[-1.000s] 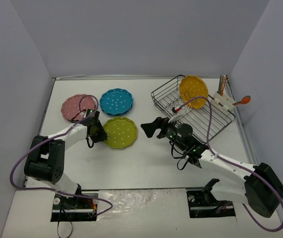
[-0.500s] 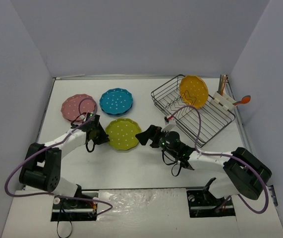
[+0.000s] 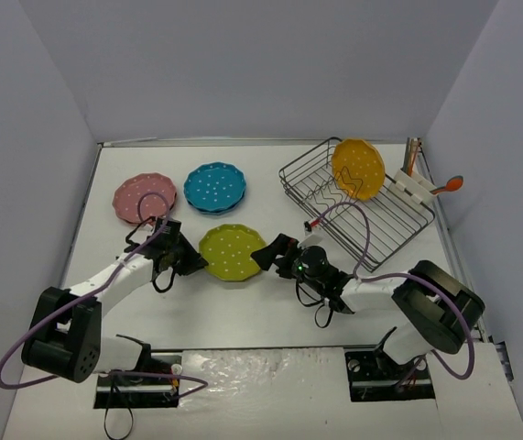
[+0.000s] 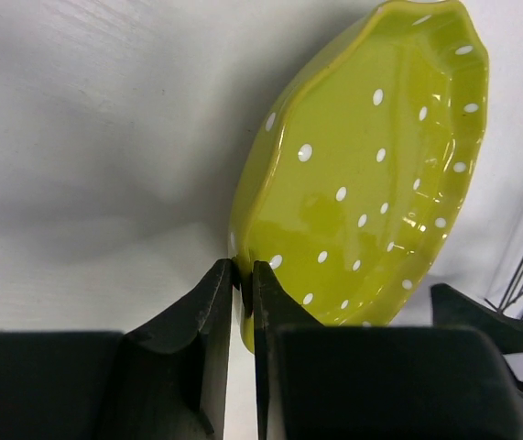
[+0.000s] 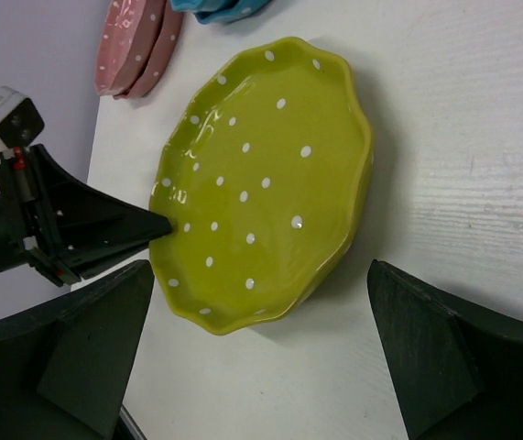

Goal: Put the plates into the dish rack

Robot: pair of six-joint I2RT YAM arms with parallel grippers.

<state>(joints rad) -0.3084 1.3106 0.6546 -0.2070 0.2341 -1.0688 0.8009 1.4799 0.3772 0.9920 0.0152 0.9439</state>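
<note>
A yellow-green dotted plate point(image 3: 232, 251) sits mid-table; it also shows in the left wrist view point(image 4: 371, 174) and the right wrist view point(image 5: 261, 183). My left gripper point(image 3: 192, 262) is shut on its left rim point(image 4: 243, 275) and holds it tilted up off the table. My right gripper point(image 3: 266, 256) is open, its jaws spread wide just right of the plate, not touching it point(image 5: 261, 348). An orange plate point(image 3: 357, 169) stands in the dark wire dish rack point(image 3: 398, 234). A blue plate point(image 3: 215, 187) and a pink plate point(image 3: 144, 198) lie at the back left.
A white holder point(image 3: 413, 186) with an orange-handled utensil point(image 3: 446, 187) hangs on the rack's far right side. Grey walls close in the table on three sides. Purple cables loop over both arms.
The left gripper has carried the yellow-green plate a little right and toward the near edge. The right gripper has moved left and lower, up to the plate's right edge.
</note>
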